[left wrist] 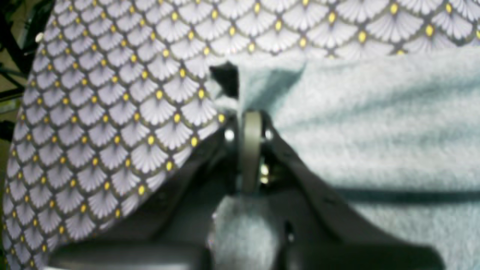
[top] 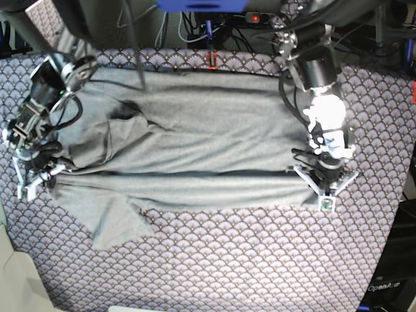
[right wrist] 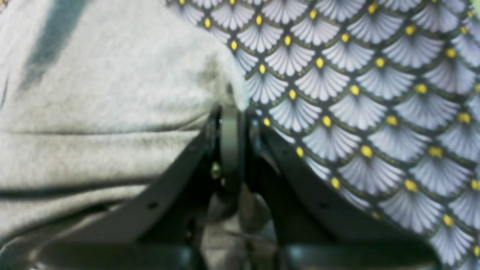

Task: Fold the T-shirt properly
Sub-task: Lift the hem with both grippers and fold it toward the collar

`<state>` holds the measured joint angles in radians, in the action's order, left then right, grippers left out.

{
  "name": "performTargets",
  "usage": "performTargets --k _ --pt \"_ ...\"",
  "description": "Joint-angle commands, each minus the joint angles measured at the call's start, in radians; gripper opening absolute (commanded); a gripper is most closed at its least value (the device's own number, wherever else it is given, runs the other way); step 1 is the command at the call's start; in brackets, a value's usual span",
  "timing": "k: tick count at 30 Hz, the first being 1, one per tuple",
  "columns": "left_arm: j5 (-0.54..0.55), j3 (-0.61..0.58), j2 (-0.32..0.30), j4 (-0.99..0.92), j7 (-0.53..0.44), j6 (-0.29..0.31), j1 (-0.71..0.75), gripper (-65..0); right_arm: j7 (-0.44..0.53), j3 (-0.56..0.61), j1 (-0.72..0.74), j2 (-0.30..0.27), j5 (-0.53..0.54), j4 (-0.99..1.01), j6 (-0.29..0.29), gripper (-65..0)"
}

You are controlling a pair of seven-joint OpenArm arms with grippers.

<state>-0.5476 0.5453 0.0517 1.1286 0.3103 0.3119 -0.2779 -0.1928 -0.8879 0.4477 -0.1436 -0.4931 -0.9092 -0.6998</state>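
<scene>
Both end effectors are down at the cloth, one at each end of a long fold line: the left end effector (left wrist: 250,112) has its jaws pressed together on a bunched bit of the T-shirt (top: 195,130), and the right end effector (right wrist: 230,108) is likewise clamped tight on a pinch of grey knit at the opposite edge. From the base view the left end effector (top: 323,188) sits at the shirt's edge on that view's right, the right end effector (top: 39,172) at the edge on its left, and the shirt lies spread across the patterned tablecloth (top: 260,260) on the desk, with a ridge running between the two grips and a loose sleeve (top: 114,224) flopping out toward the near side. Now, how will this thing handle? It looks light, soft and limp, with no stiffness at all, so it should sag and drape between the two pinch points and wrinkle wherever tension goes slack. The knit looks grippy rather than slippery, yet a thin pinch could slide out under a hard tug. Best holds, I would judge, are at the outer edges or seams, both sides lifted level and kept gently taut.
</scene>
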Motion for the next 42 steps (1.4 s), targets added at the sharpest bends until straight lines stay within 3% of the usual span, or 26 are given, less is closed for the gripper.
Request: performTargets --k 1,7,11,15,22,36,42 --pt "0.007 0.000 -0.008 0.058 -0.029 -0.013 -0.017 -65.0 0.036 0.017 0.009 -0.001 0.021 -0.080 0.002 -65.0" --pt "0.008 -0.008 0.021 0.230 0.062 -0.009 0.045 -65.0 0.042 0.045 -0.114 0.101 0.024 -0.342 0.002 -65.0" --pt "0.010 -0.001 0.046 0.336 0.117 0.099 0.078 -65.0 0.037 0.043 -0.162 0.152 0.024 -0.476 0.002 -65.0" --pt "0.008 0.000 0.064 0.466 0.189 0.166 0.133 -65.0 0.042 0.043 -0.234 0.189 0.027 -0.580 0.002 -65.0" --pt "0.008 0.002 0.086 0.589 0.215 0.214 0.230 -65.0 0.042 0.043 -0.347 0.212 0.104 -0.686 0.002 -65.0" --pt "0.008 0.002 0.086 0.726 0.215 0.214 0.375 -65.0 0.045 0.045 -0.619 0.207 0.293 -0.799 0.002 -65.0" --pt "0.010 0.002 0.086 0.756 0.212 0.214 0.466 -65.0 0.045 0.043 -0.691 0.212 0.305 -0.813 0.002 -65.0"
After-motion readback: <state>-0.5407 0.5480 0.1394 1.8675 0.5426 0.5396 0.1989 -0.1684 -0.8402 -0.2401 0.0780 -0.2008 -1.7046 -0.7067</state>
